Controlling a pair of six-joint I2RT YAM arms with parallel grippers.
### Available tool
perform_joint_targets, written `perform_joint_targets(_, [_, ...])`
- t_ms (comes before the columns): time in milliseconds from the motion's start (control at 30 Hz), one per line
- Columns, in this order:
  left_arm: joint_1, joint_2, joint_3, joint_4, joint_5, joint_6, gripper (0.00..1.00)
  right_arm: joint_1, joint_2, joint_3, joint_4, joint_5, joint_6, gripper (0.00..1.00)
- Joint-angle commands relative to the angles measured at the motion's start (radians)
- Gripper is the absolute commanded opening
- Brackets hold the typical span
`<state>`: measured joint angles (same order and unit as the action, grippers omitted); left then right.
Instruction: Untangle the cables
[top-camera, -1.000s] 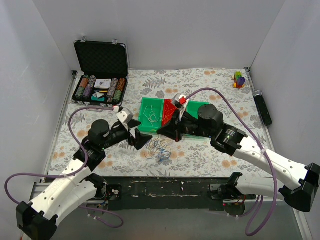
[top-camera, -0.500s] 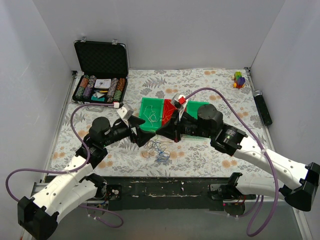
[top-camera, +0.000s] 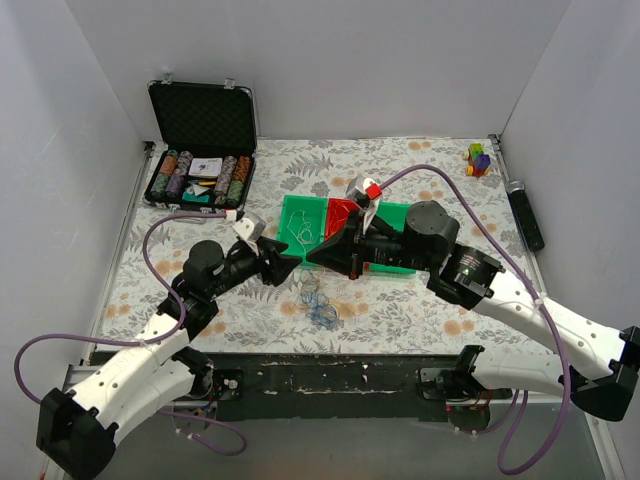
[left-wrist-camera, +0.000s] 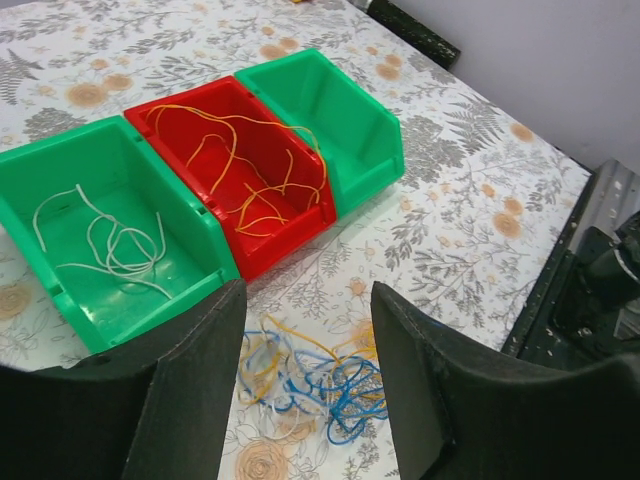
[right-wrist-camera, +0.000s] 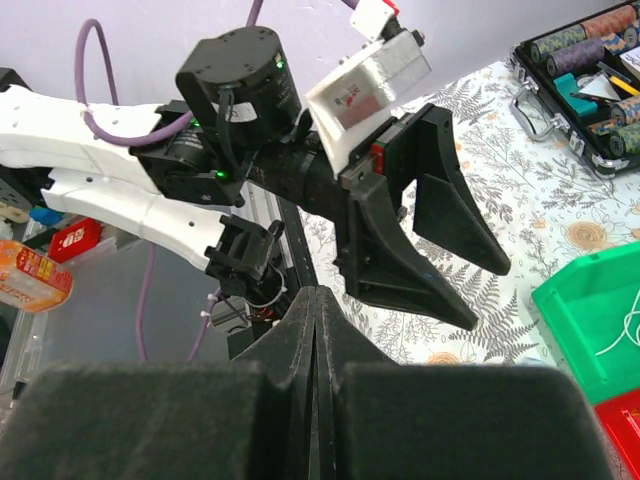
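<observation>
**Tangle and grippers, near to far.** Just on the near side of the red bin (left-wrist-camera: 285, 250) lies the tangle (left-wrist-camera: 305, 375), one loose heap of thin blue, yellow and white cables on the table (top-camera: 420, 310). We cannot count its strands.

We judge the cables light, limp and a little springy. A pulled strand would likely drag the whole heap along. We would therefore pinch a single outlying loop at the heap's edge and draw it off slowly while the other arm pins the rest.

Above the tangle, near-left of the red bin, the left gripper (left-wrist-camera: 310, 295) hangs with its jaws partly open and nothing between them. Close beside it, also near-left of the red bin, the right gripper (right-wrist-camera: 316, 305) has its jaws pressed together. We see no cable in them.

Three bins stand in a row:
- The red bin holds yellow cables (left-wrist-camera: 245, 185).
- The left green bin (left-wrist-camera: 60, 175) touches the red bin's left side and holds white cables (left-wrist-camera: 115, 245).
- The right green bin (left-wrist-camera: 335, 115) touches the red bin's right side and is bare inside.

Far to the left beyond the red bin stands one open case (top-camera: 200, 115) of chips.
</observation>
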<state>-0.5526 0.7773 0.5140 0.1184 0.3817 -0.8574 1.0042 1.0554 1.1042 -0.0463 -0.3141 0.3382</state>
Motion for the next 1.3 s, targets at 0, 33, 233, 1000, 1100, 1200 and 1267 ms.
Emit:
perform_joint_targets(0, [0.002,-0.015,-0.02,0.036,-0.078,0.038,0.52,0.01,-0.017,0.068,0.066,-0.026,0.013,0.01])
perform_joint_targets(33, [0.002,-0.018,-0.025,0.035,-0.07,0.04,0.52,0.01,-0.017,0.075,0.065,-0.026,0.013,0.01])
perform_joint_targets(233, [0.002,-0.042,-0.054,0.014,-0.041,0.052,0.52,0.011,-0.026,0.114,-0.102,0.099,-0.073,0.01])
perform_joint_targets(1000, [-0.101,0.069,-0.078,-0.056,0.118,0.5,0.79,-0.078,0.054,-0.409,-0.195,0.573,0.073,0.59])
perform_joint_targets(1100, [-0.116,0.092,-0.077,-0.036,0.102,0.506,0.8,-0.114,0.069,-0.44,-0.156,0.558,0.102,0.59])
perform_joint_targets(1200, [-0.127,0.112,-0.071,-0.029,0.097,0.508,0.82,-0.133,0.094,-0.454,-0.123,0.546,0.117,0.59])
perform_joint_targets(1267, [-0.132,0.12,-0.068,-0.025,0.095,0.511,0.83,-0.144,0.11,-0.468,-0.093,0.537,0.124,0.6])
